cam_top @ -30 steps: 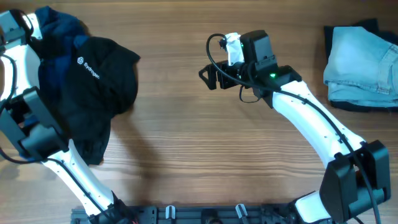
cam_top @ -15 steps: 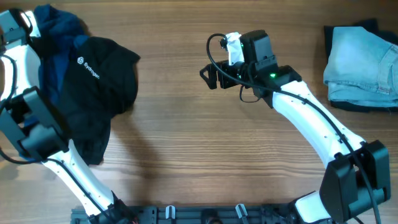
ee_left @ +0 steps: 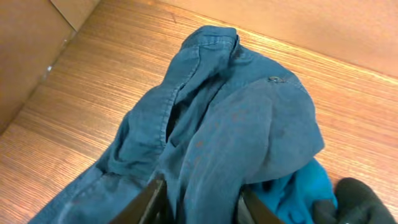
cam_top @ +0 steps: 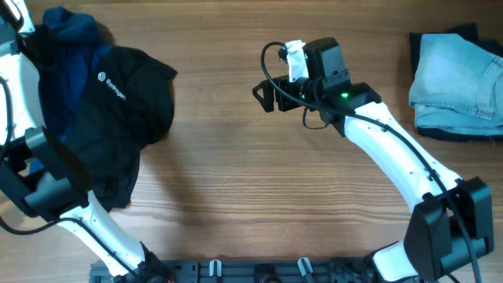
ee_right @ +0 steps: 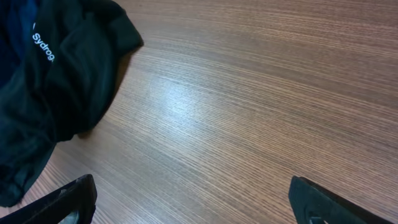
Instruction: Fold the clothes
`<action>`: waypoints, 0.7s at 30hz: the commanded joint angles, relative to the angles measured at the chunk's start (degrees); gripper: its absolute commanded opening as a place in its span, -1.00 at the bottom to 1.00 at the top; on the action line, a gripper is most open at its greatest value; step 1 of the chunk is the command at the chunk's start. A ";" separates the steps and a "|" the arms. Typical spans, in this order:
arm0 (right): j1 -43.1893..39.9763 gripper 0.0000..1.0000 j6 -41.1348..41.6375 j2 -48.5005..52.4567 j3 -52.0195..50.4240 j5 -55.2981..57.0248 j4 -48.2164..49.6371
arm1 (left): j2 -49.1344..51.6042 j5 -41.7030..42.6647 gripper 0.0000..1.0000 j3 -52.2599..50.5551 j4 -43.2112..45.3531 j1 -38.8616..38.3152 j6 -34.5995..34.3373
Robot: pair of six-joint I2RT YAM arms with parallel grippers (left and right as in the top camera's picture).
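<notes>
The clothes lie in a heap at the far left of the table. A dark navy garment (cam_top: pixel 69 35) is uppermost at the back, and a black top with a small white logo (cam_top: pixel 118 102) is draped in front of it. In the left wrist view my left gripper (ee_left: pixel 202 208) is shut on a fold of the navy garment (ee_left: pixel 236 118). A royal-blue garment (ee_left: pixel 292 186) and the black top (ee_left: pixel 357 199) show beside it. My right gripper (cam_top: pixel 263 96) hangs open and empty over bare wood mid-table (ee_right: pixel 196 208), to the right of the black top (ee_right: pixel 56 74).
A folded stack of pale blue denim (cam_top: pixel 456 75) lies on a dark cloth at the far right edge. The wooden table (cam_top: pixel 259 189) lies between the heap and the right arm. A brown wall (ee_left: pixel 37 56) runs close beside the left gripper.
My left arm has moved straight up, drawing the navy garment with it. The right arm has not moved.
</notes>
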 commanded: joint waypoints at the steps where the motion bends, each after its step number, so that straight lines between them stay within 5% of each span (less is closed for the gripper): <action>1: 0.02 0.99 0.28 0.04 0.98 0.55 0.17 | 0.70 1.57 -0.92 0.39 -0.33 -0.15 -0.17; 9: 0.02 0.99 0.33 0.04 0.98 0.55 0.11 | -3.15 3.08 -0.92 0.39 -0.76 -0.15 -1.77; 21: -0.20 0.99 0.17 0.02 0.98 1.25 0.24 | -27.06 2.84 -0.92 0.42 -0.70 -5.49 -1.68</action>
